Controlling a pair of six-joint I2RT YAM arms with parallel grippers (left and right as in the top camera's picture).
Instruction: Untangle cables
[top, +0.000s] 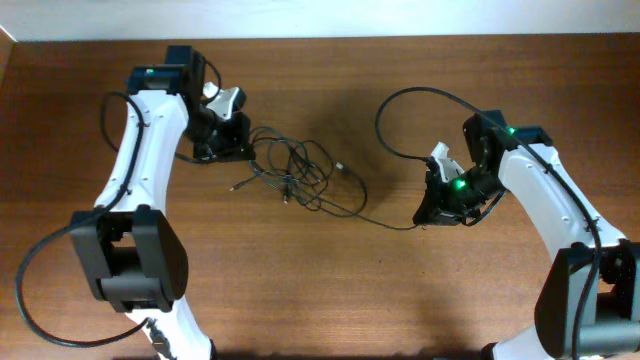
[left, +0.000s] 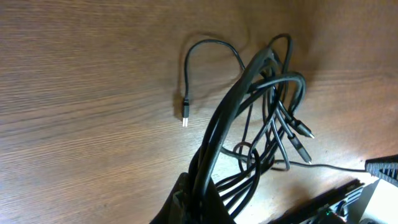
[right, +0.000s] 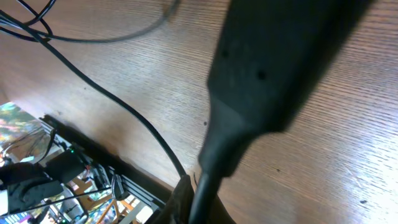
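The cables (top: 300, 170) lie as a loose black tangle on the wooden table, left of centre. My left gripper (top: 235, 145) is at the tangle's left edge, shut on a bundle of strands; the left wrist view shows them (left: 222, 115) rising from the jaws (left: 199, 205). A small plug (left: 185, 118) lies free on the wood. One thin strand (top: 385, 222) runs right from the tangle to my right gripper (top: 428, 215), which is shut on it. In the right wrist view a thick black plug body (right: 273, 68) stands out of the jaws (right: 199, 205).
A black cord loop (top: 415, 91) arcs above the table beside the right arm. Two more plug ends (left: 303, 130) lie at the tangle's right side. Bare wooden table (top: 320, 290) lies in front. The table edge and floor clutter (right: 56, 180) show in the right wrist view.
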